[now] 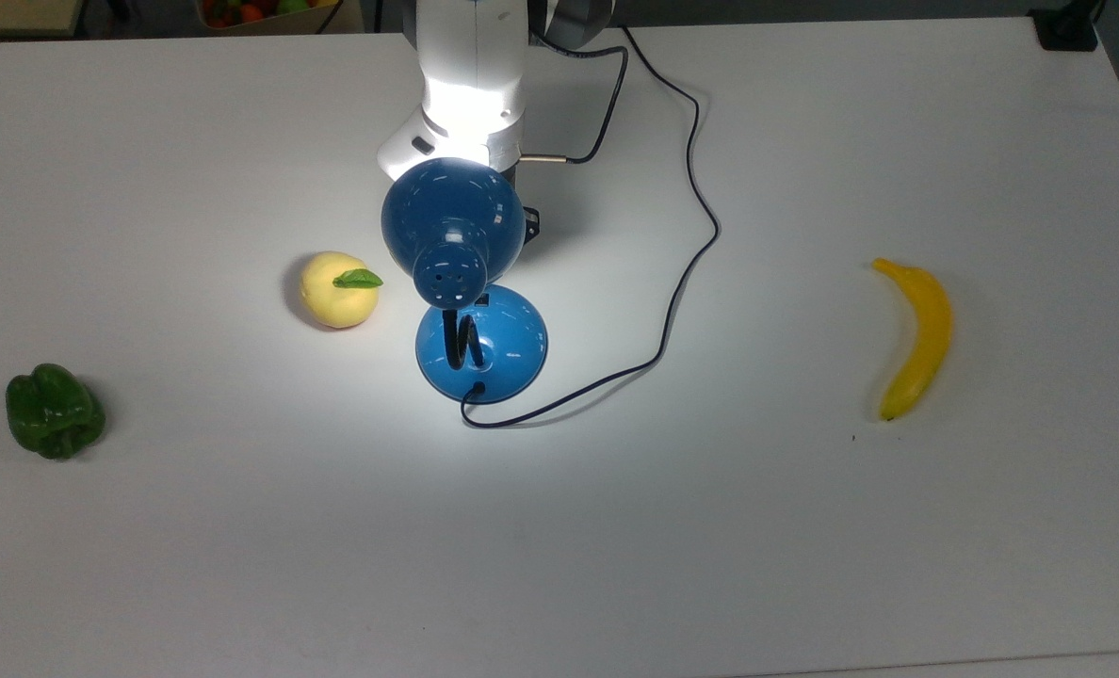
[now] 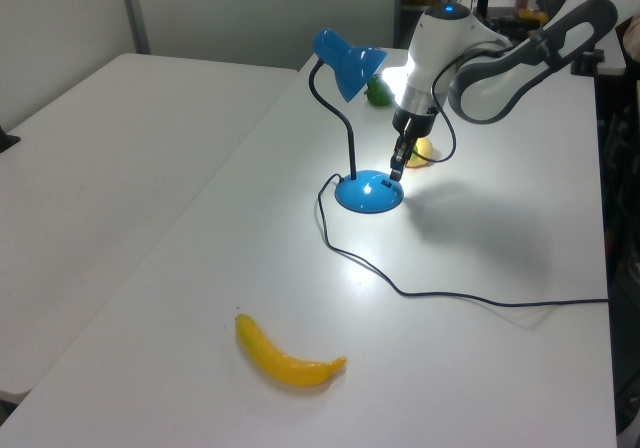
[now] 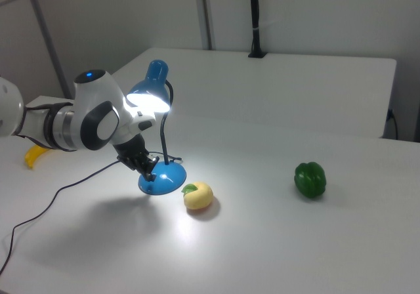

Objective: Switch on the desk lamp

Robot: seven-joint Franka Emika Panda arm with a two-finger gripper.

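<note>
The desk lamp stands mid-table and is lit, throwing a bright pool onto the table and my arm. Its blue dome shade (image 1: 453, 221) hangs over the round blue base (image 1: 498, 348) on a black gooseneck (image 2: 349, 133), and a thin dark cord (image 1: 682, 273) runs off to the table's far edge. In the left view my gripper (image 2: 396, 171) hovers just above the base's rim on the left view's right side, fingers together with nothing held. In the right view the gripper (image 3: 147, 171) is beside the base (image 3: 164, 179), under the glowing shade (image 3: 154, 84).
A yellow fruit with a green leaf (image 1: 338, 290) lies close to the base on the top view's left. A green pepper (image 1: 54, 411) sits far to the top view's left, a banana (image 1: 919, 334) far to its right. The cord loops across the table between lamp and banana.
</note>
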